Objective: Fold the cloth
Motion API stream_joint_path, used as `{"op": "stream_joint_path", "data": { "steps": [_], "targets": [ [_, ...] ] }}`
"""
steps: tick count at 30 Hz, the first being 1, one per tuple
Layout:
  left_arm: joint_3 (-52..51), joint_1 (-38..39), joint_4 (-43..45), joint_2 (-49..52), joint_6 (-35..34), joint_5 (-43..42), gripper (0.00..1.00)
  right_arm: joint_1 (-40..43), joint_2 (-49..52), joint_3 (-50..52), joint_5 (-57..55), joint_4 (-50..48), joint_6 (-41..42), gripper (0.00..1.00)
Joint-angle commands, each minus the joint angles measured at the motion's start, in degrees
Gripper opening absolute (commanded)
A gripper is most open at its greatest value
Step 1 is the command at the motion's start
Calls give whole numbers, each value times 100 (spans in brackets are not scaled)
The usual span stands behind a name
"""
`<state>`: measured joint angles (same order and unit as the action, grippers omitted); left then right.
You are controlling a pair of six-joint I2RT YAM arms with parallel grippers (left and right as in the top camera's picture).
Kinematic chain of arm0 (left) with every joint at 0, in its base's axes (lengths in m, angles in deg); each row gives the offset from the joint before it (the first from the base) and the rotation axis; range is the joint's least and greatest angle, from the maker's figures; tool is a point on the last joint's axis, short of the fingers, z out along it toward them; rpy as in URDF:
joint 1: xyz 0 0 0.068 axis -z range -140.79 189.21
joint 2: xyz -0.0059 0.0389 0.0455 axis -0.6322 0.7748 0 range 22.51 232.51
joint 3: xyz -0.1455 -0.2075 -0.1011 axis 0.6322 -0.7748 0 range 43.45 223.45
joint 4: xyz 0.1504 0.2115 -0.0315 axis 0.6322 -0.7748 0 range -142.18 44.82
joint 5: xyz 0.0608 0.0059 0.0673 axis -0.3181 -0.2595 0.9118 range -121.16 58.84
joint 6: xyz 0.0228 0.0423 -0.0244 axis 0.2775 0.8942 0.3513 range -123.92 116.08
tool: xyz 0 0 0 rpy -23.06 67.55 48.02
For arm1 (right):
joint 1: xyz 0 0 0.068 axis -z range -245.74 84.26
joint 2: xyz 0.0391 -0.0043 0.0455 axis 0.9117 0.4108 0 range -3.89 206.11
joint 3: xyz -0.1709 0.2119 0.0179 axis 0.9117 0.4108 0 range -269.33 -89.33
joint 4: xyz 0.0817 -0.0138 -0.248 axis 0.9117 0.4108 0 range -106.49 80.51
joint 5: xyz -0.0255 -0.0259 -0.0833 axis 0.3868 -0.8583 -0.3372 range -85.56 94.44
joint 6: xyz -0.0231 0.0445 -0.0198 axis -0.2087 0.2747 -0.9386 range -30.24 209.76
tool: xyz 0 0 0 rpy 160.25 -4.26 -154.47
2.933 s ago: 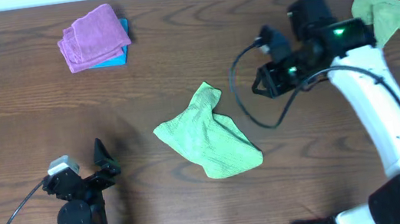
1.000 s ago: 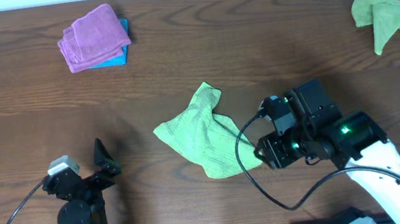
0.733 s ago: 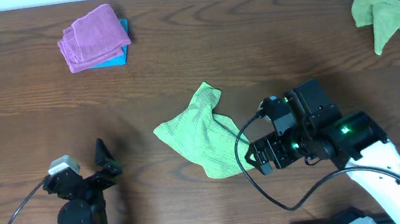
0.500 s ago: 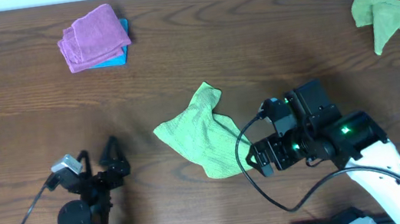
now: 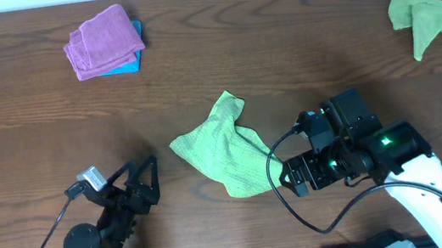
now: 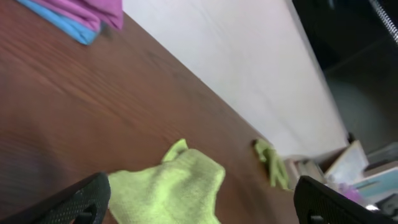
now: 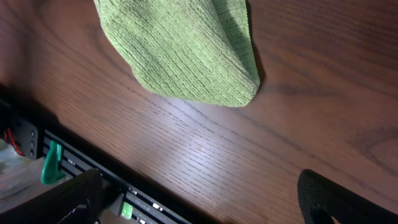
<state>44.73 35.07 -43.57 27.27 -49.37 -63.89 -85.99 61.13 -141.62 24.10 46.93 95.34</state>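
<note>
A crumpled light-green cloth lies unfolded in the middle of the wooden table. My right gripper hovers open just right of the cloth's near right corner, touching nothing. In the right wrist view the cloth lies ahead of my right gripper, whose wide-apart fingers have bare wood between them. My left gripper is open at the front left, pointing toward the cloth and well short of it. The left wrist view shows the cloth ahead, between the spread fingertips.
A folded purple cloth on a blue one sits at the back left. Another loose green cloth lies at the back right. The table's front rail runs close below my right gripper.
The right gripper has opened wide beside the cloth's near right corner. The left arm has swung right toward the cloth.
</note>
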Motion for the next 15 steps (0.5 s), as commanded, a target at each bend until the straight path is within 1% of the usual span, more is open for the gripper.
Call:
{"op": "stream_joint_path", "data": {
  "steps": [1,3,4,6,7,9,12,14,15],
  "targets": [
    [-98,-31,-142,-28,-562,-278,100,46,-4,2,-11,2,-2,99],
    [-98,-31,-428,-28,-664,-603,100,46,-4,2,-11,-17,-2,99],
    [-98,-28,-439,-28,-745,-772,86,46,-4,2,-11,-24,-4,99],
    [-98,-31,-433,-28,-905,-1073,83,46,-4,2,-13,-52,-4,99],
    [-98,-31,-431,-28,-944,-1078,78,46,-4,2,-13,-68,-4,99],
    [-98,-31,-433,-28,-931,-1078,62,46,-4,2,-11,-107,-4,99],
    [-98,-31,-382,-28,-750,-957,53,46,-4,2,-15,-175,-4,99],
    [-98,-31,-199,-28,-748,-892,50,46,-4,2,-44,-304,-4,99],
    [-96,-31,-76,-26,-750,-874,46,48,-4,2,-94,-393,4,99]
  ]
}}
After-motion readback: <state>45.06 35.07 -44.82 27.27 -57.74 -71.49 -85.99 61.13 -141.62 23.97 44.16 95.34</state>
